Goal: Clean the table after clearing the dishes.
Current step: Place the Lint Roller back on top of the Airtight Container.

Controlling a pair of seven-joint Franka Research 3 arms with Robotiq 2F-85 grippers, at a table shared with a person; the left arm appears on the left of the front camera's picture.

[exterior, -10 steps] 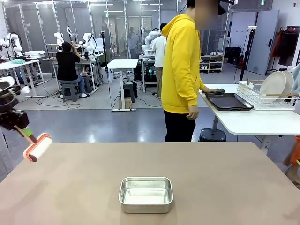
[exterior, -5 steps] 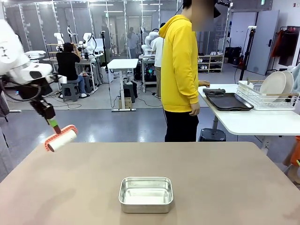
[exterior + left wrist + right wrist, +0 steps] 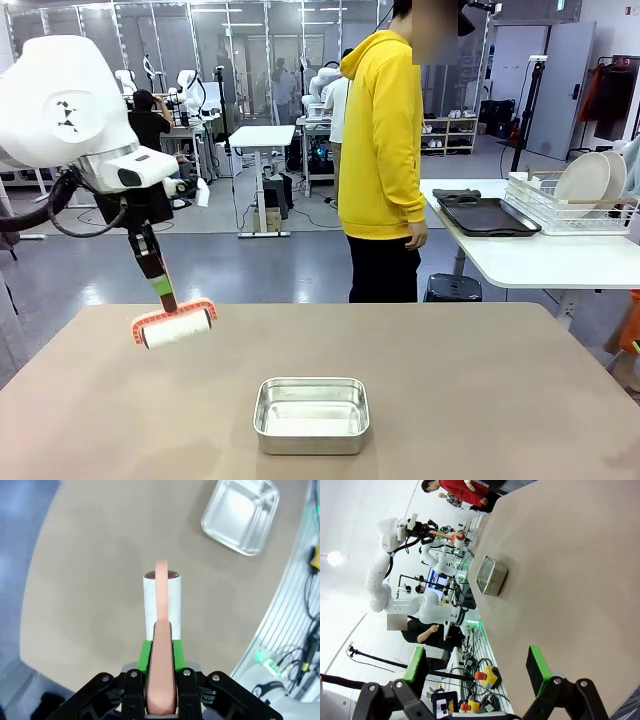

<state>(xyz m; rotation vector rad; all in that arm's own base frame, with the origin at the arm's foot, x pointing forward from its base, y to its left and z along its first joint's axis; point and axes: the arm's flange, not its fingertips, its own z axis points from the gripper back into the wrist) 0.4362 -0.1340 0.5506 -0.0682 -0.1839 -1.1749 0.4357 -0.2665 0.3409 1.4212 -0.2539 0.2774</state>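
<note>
We note a plain matte taupe-brown table. The pan is shiny silver steel. The lint roller shows a white roll in a salmon-pink frame. The left gripper is black with green pads. The person's hoodie is bright yellow.

One small shiny rectangular steel pan sits near the front edge of the taupe-brown table. One white lint roller with a salmon-pink frame hangs over its left side. One dark handled tray lies on the one white side table, with two round white plates in its wire rack.
</note>
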